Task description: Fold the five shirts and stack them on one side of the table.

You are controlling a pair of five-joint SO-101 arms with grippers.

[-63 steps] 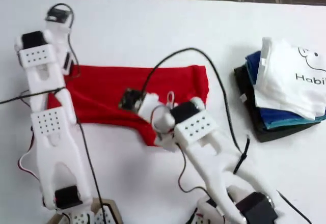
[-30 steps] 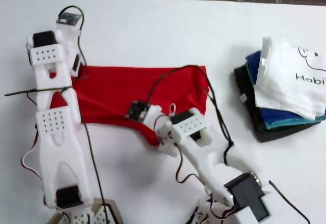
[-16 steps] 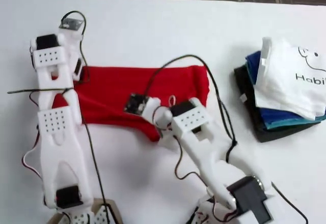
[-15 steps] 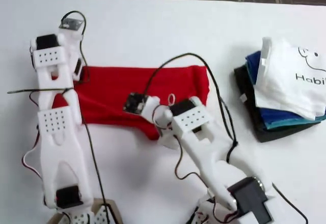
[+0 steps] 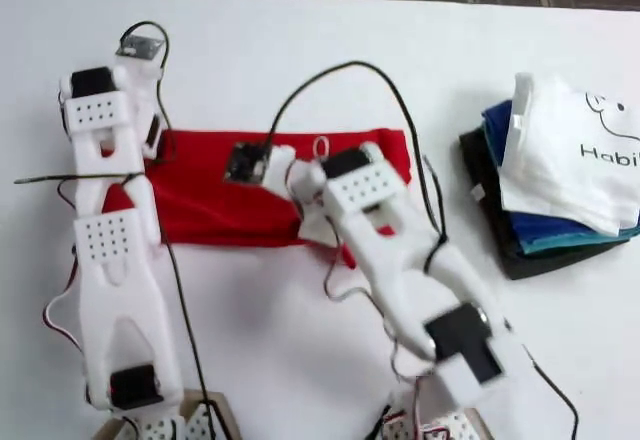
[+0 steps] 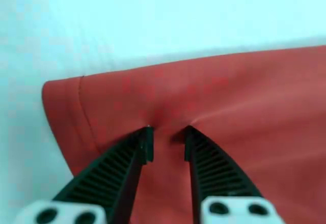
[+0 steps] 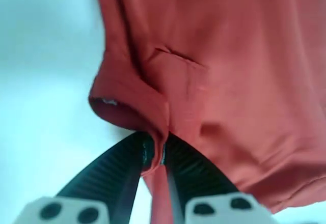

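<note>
1. The red shirt (image 5: 215,195) lies on the desk (image 5: 300,50), left of the folded stack (image 5: 555,185).
2. The left tool (image 6: 167,142), jaws parted, presses its far-left corner, likely pinning it.
3. The right tool (image 7: 154,150) clenches the near hem, raised to fold over.

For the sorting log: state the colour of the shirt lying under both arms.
The shirt is plain red; the high view shows it best.

White printed-plastic links with dot-grid panels on left arm (image 5: 105,240) and right arm (image 5: 400,260). Black servos (image 5: 132,385) at joints. Thin black cables (image 5: 330,75) loop off both wrists. Red-and-white wires (image 5: 48,325) at 7 o'clock by left base. Small dark camera boards (image 5: 243,163) at wrist tips. Left gripper (image 6: 167,142) and right gripper (image 7: 155,150) have black ribbed fingers (image 6: 125,170), white mounts, dark round screw holes.
</note>
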